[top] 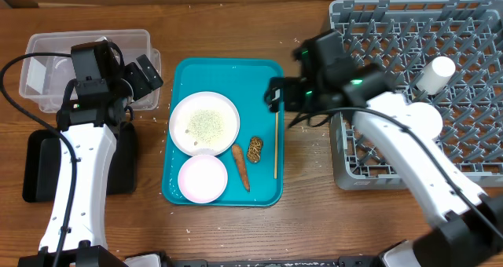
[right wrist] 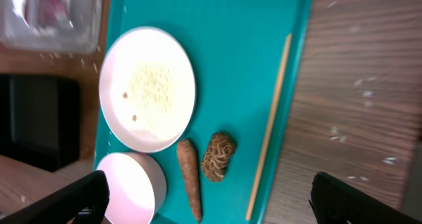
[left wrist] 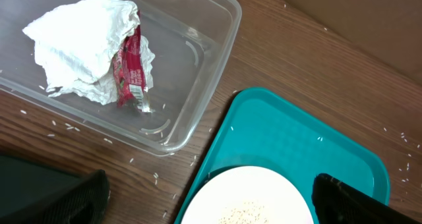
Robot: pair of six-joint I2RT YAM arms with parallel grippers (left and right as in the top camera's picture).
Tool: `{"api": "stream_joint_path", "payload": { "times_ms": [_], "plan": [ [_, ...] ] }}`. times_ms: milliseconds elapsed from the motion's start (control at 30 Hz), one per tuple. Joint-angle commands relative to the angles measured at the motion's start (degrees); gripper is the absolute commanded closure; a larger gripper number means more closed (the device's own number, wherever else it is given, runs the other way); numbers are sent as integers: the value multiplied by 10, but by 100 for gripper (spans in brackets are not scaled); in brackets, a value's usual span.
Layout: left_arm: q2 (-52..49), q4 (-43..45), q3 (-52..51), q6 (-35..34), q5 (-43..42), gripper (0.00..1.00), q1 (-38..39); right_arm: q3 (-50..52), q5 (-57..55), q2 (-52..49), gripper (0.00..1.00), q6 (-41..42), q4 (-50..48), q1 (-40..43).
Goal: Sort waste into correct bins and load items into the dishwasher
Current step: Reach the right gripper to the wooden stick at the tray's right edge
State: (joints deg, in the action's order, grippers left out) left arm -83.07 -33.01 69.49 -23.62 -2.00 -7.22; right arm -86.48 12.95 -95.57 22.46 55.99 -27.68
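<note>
Left pincer (left wrist: 208, 192) spread, empty, between clear bin (left wrist: 214, 66) and teal tray (left wrist: 297, 138), right pincer (right wrist: 208, 191) spread, empty, above tray's right edge, plate (right wrist: 148, 85), bowl (right wrist: 132, 184), carrot (right wrist: 190, 178), mushroom (right wrist: 217, 157), chopstick (right wrist: 270, 118) on tray, dish rack (top: 471, 55) right of it

I see a brown wooden table (top: 306, 220) in each view, with its grain running side to side in the overhead view. Small pale grains (left wrist: 403, 136) lie scattered over the bare wood. Past the table's far edge is a plain, darker brown surface (left wrist: 369, 13); I cannot tell if it is wall or board. The light is even and the shadows are soft.
</note>
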Motion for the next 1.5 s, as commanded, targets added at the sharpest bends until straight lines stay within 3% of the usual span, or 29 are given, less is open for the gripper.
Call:
{"api": "stream_joint_path", "payload": {
  "times_ms": [0, 67, 233, 600, 933, 1033, 1100, 1167, 1467],
  "plan": [
    [-2, 0, 11, -4, -6, 0, 2, 10, -4, -49, 0, 21, -13, -23],
    [-2, 0, 11, -4, -6, 0, 2, 10, -4, -73, 0, 33, -20, -33],
    [-2, 0, 11, -4, -6, 0, 2, 10, -11, -135, 13, 78, -27, -60],
    [-2, 0, 11, -4, -5, 0, 2, 10, -56, -167, 14, 123, -47, -105],
    [-2, 0, 11, -4, -6, 0, 2, -6, -100, -161, 10, 125, -59, -85],
    [-2, 0, 11, -4, -6, 0, 2, -5, -146, -161, 19, 125, -65, -85],
    [-2, 0, 11, -4, -6, 0, 2, 1, -169, -164, 39, 125, -89, -85],
    [-2, 0, 11, -4, -6, 0, 2, 10, -170, -169, 49, 125, -110, -86],
    [-2, 0, 11, -4, -6, 1, 2, 12, -189, -226, 51, 103, -134, -86]
  ]
}}
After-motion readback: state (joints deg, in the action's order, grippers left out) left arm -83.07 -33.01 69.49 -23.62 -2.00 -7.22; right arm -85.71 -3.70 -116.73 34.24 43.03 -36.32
